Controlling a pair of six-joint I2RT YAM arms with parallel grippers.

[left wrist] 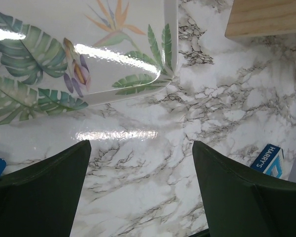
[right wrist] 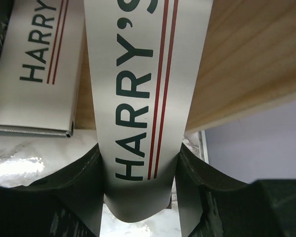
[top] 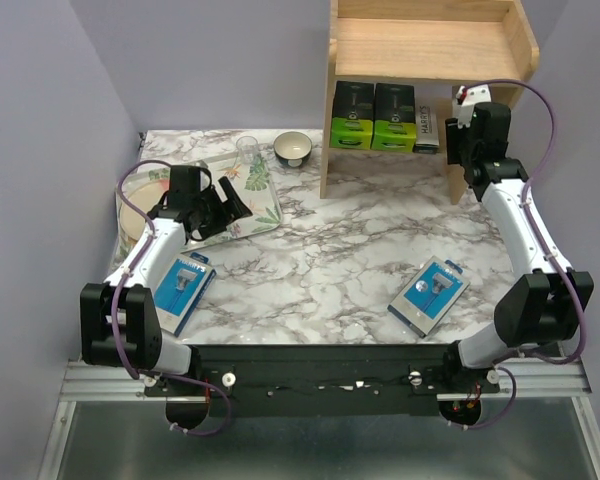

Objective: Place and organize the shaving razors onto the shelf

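The light-wood shelf [top: 430,45] stands at the far right. In its lower tier stand two black boxes with lime-green ends [top: 352,115] [top: 393,115] and one white HARRY'S box [top: 426,130]. My right gripper [top: 459,135] is at the shelf's right side, shut on the second white HARRY'S box [right wrist: 138,94], which lies beside the first one [right wrist: 39,64] against the wood [right wrist: 246,64]. Two blue-and-white razor packs lie on the table, one at the left [top: 185,285] and one at the right [top: 430,295]. My left gripper [top: 228,205] [left wrist: 140,148] is open and empty over the marble.
A floral tray [top: 265,205] [left wrist: 49,54] lies just beyond my left gripper, with a glass flask [top: 248,155] on it. A beige round plate [top: 135,205] lies at the left edge. A small bowl [top: 294,148] stands left of the shelf.
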